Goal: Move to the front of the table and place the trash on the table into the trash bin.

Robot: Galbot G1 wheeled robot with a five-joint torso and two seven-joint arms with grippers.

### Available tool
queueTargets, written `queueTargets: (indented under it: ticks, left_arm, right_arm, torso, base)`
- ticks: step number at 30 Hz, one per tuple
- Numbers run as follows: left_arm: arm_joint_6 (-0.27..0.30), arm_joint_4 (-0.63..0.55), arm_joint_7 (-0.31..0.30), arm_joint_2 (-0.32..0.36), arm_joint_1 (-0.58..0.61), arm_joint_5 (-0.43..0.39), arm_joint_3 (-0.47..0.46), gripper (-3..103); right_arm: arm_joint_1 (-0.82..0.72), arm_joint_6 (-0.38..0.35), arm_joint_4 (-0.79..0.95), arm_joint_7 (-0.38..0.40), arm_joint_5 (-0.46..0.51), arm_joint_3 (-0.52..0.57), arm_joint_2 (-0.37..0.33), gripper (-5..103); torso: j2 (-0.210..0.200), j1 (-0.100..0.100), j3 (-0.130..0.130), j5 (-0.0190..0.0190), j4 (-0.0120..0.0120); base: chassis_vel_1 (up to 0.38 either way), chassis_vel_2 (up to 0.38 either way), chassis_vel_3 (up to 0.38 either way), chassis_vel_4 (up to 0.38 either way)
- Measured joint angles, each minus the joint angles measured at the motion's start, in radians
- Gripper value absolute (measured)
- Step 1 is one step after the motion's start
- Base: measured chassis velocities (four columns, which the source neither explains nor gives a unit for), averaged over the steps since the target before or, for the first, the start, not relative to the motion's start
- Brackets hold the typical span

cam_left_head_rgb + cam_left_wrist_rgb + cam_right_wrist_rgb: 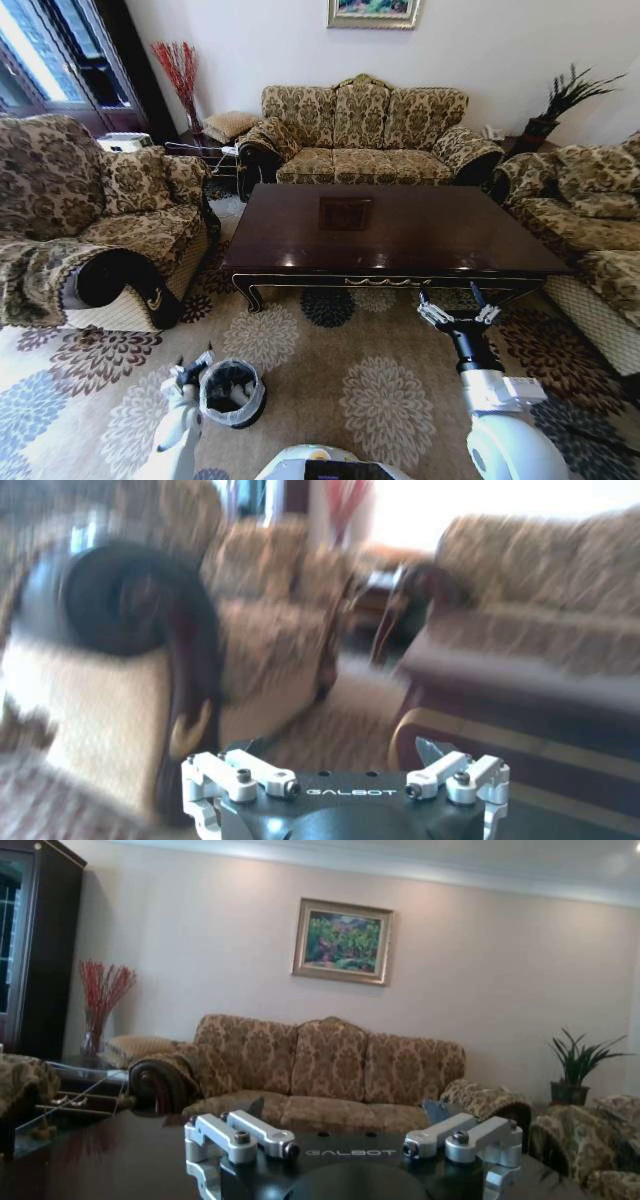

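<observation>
Here the dark brown coffee table point(400, 235) is seen from the head camera with its long axis running across the view, side to side, its carved apron turned toward the robot. Its glossy top carries reflections. The right gripper point(458, 306) is held just in front of the table's near edge, toward its right end; its jaws are spread wide with nothing between them, and they point toward the table and the three-seat sofa point(330, 1069) beyond. In the right wrist view the tabletop point(110, 1155) lies directly ahead of and below these jaws. The left gripper point(192, 368) is lowered over the floral carpet point(350, 370), well short of the table; its jaws are likewise parted and empty. The trash bin point(232, 393), round and black with a translucent liner folded over its rim, stands upright just beside these jaws, on their inner side, with pale scraps point(237, 392) lying inside it. An armchair point(120, 667) lies ahead of the left jaws.
</observation>
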Motion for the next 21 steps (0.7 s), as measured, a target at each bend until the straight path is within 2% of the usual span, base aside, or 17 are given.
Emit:
queueTargets:
  ticks: [3,4,6,8,9,13,17,21]
  left_arm:
    - [0.058,-0.198,0.000,-0.026,0.095,-0.012,0.006,100]
    - [0.058,-0.198,0.000,-0.026,0.095,-0.012,0.006,100]
    - [0.103,-0.333,0.000,-0.054,0.143,-0.020,0.006,100]
    - [0.129,-0.422,0.005,-0.068,0.163,-0.023,0.006,100]
    - [0.129,-0.422,0.005,-0.068,0.163,-0.023,0.006,100]
    - [0.196,-0.635,0.058,-0.095,0.194,-0.024,0.034,100]
    - [0.244,-0.708,0.087,-0.108,0.186,-0.002,0.052,100]
    - [0.279,-0.728,0.100,-0.107,0.170,0.022,0.062,100]
  right_arm:
    - [0.000,0.000,0.000,0.000,0.000,0.000,0.000,100]
    - [0.000,0.000,0.000,0.000,0.000,0.000,0.000,100]
    - [0.000,0.000,0.000,0.000,0.000,0.000,0.000,100]
    - [0.000,0.000,0.000,0.000,0.000,0.000,0.000,100]
    - [0.000,0.000,0.000,0.000,0.000,0.000,0.000,100]
    - [0.000,0.000,0.000,0.000,0.000,0.000,0.000,100]
    - [0.000,0.000,0.000,0.000,0.000,0.000,0.000,100]
    - [0.000,0.000,0.000,0.000,0.000,0.000,0.000,100]
  torso:
    - [0.000,0.000,0.000,0.0001,0.0005]
    - [0.000,0.000,0.000,0.0001,0.0005]
    - [0.000,0.000,0.000,-0.0003,0.0001]
    - [0.000,0.000,0.000,0.0000,0.0001]
    - [0.000,0.000,0.000,0.0000,0.0001]
    - [0.000,0.000,0.000,0.0001,0.0000]
    - [0.000,0.000,0.000,0.0000,-0.0002]
    - [0.000,0.000,0.000,-0.0001,-0.0001]
  base:
    - [0.000,0.000,0.000,0.000]
    - [0.000,0.000,0.000,0.000]
    - [0.000,0.000,0.000,0.000]
    - [0.000,0.000,0.000,0.000]
    - [0.000,0.000,0.000,0.000]
    - [-0.030,-0.027,0.024,0.019]
    - [-0.069,-0.091,0.092,0.096]
    - [-0.150,-0.171,0.165,0.175]
